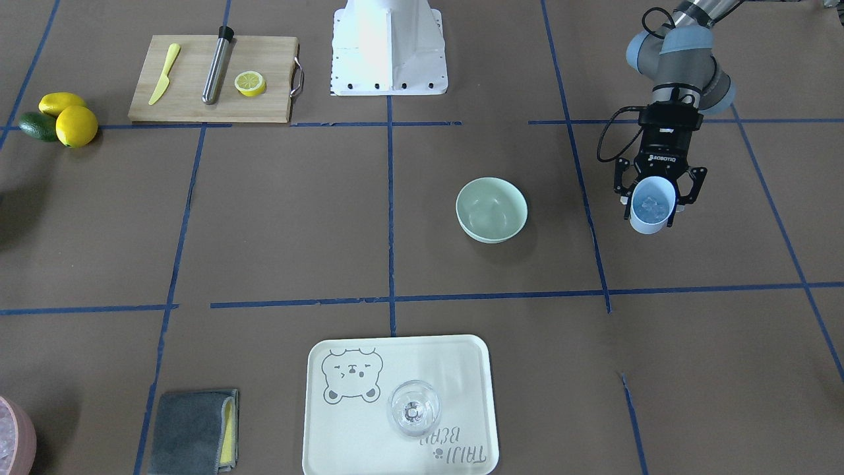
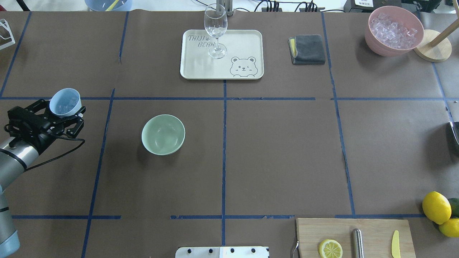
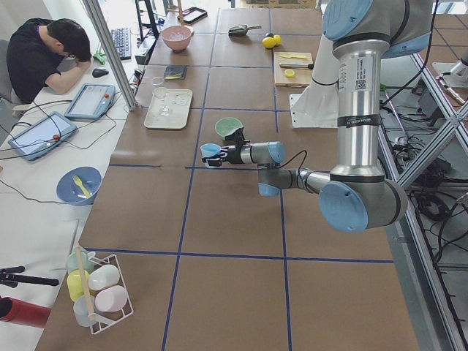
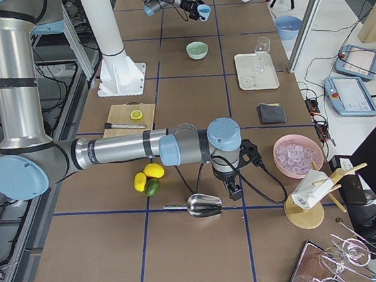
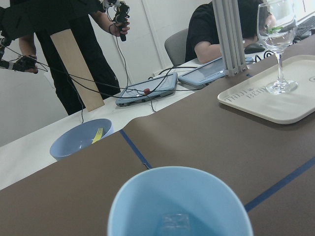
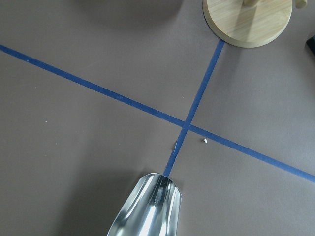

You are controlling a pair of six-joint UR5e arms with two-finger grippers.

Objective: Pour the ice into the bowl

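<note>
Over the brown table (image 1: 277, 224), the left gripper (image 1: 653, 200) pinches the light blue cup (image 1: 649, 225) by its wall, with the bowl (image 1: 491, 210) well apart beside it. The ice (image 1: 649, 206) looks slick, loose and probably light.

Ice (image 1: 651, 207) sits in the cup (image 1: 649, 227), apart from the bowl (image 1: 491, 210) (1 glass (image 1: 413, 409) on tray (image 1: 343, 432)).

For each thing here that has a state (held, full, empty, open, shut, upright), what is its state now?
left hand: shut on the blue cup.
blue cup: held, mouth up.
ice: in the blue cup, not yet poured.
bowl: upright on the table, empty.
wine glass: upright on the tray, empty.
pink container: full of clear cubes.
right hand: open.
</note>
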